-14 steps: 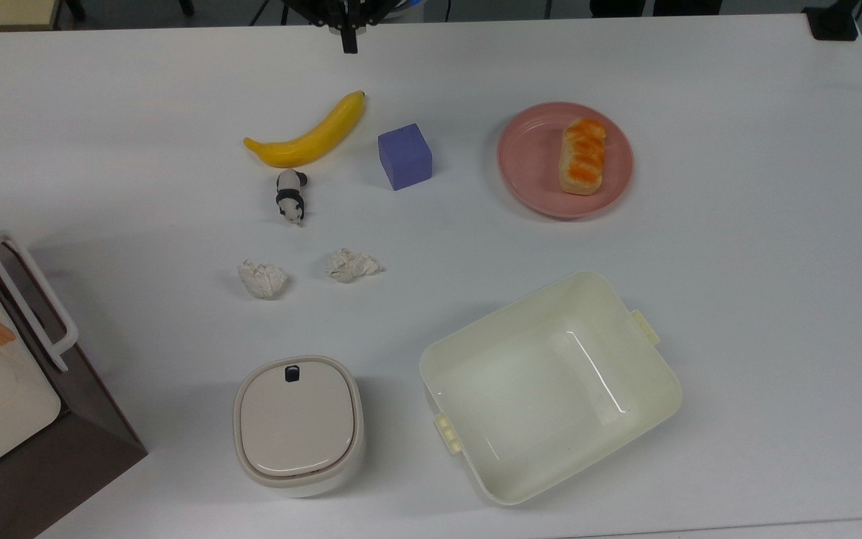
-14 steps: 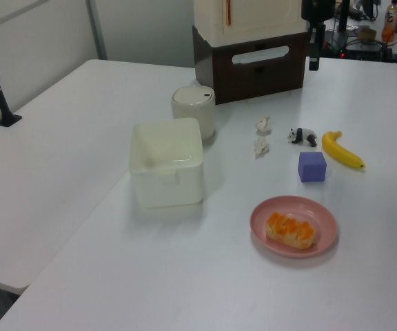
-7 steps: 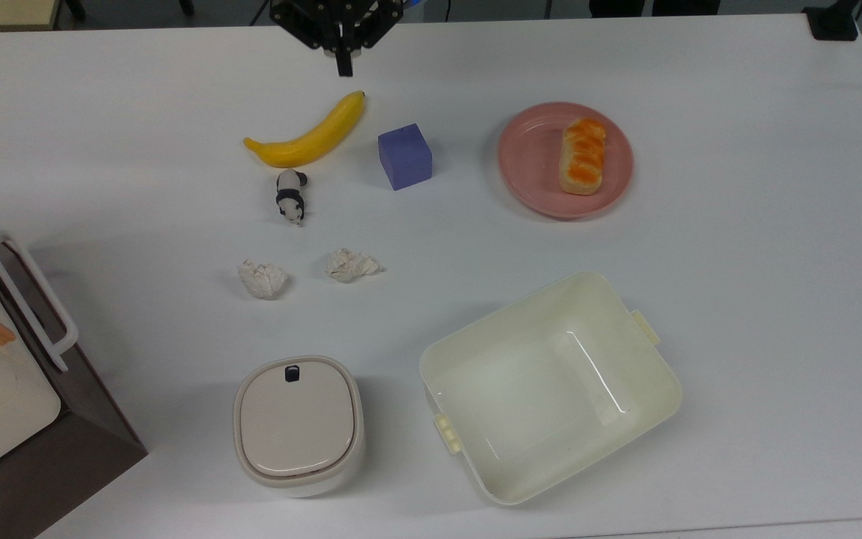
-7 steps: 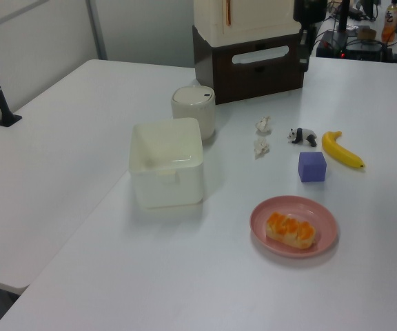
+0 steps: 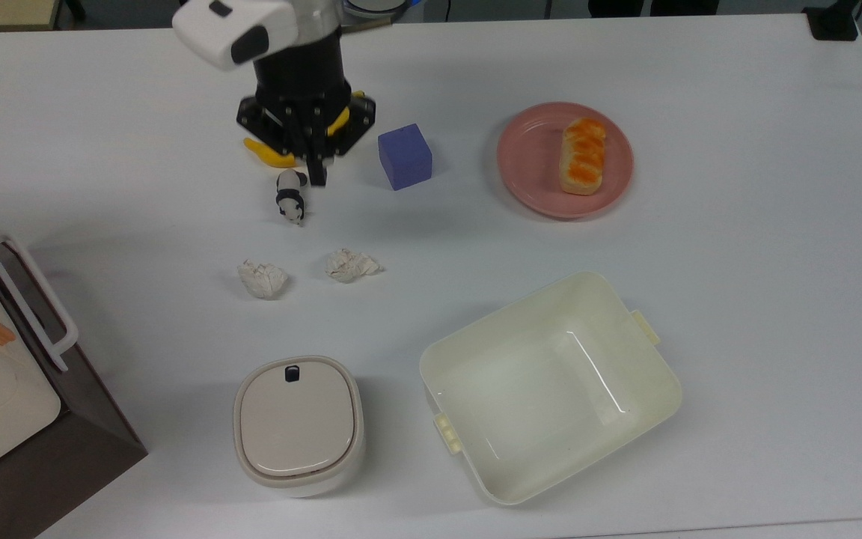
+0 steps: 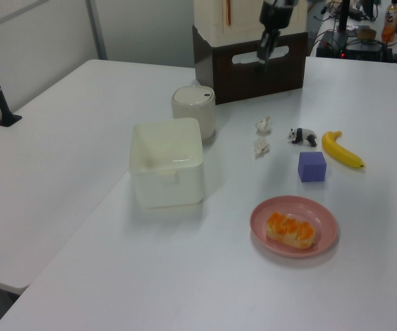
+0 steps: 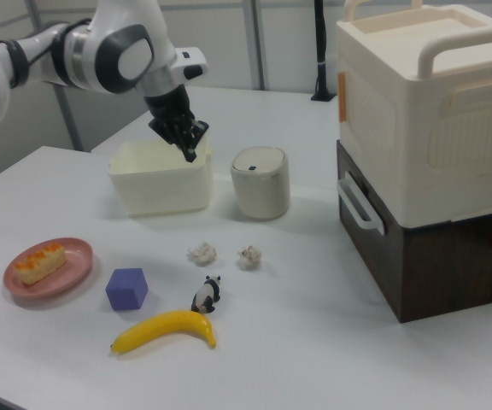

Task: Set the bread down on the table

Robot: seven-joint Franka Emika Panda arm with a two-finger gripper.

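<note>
So the table (image 5: 738, 314) was the big white thing carrying everything, and honestly your arm was nowhere near the job yet. The cream tub (image 5: 551, 385) sat toward the near edge in the top view, the lidded round bin (image 5: 298, 423) beside it, and a stacked cream-and-brown box (image 7: 425, 162) at the top view's left edge.

The pink plate (image 5: 528, 161) was out toward the far edge, on the top view's right, and the bread (image 5: 583, 155) was lying on it, orange top up, untouched.

Your gripper (image 5: 316, 178) hung high over the banana (image 6: 342, 149) and the panda figure (image 5: 290, 196), well apart from the plate, with the purple cube (image 5: 404, 156) between it and the plate. Its fingers looked pressed together, nothing in them.

What I'd worry about: you'd need to spread those fingers before dropping on the loaf, or they'd just jab the glossy top. Cross too low and you'd clip the cube. Grab the bread off-centre and it could slide against the plate rim or drag the plate along. The two paper balls (image 5: 263, 278) were out of the way.
</note>
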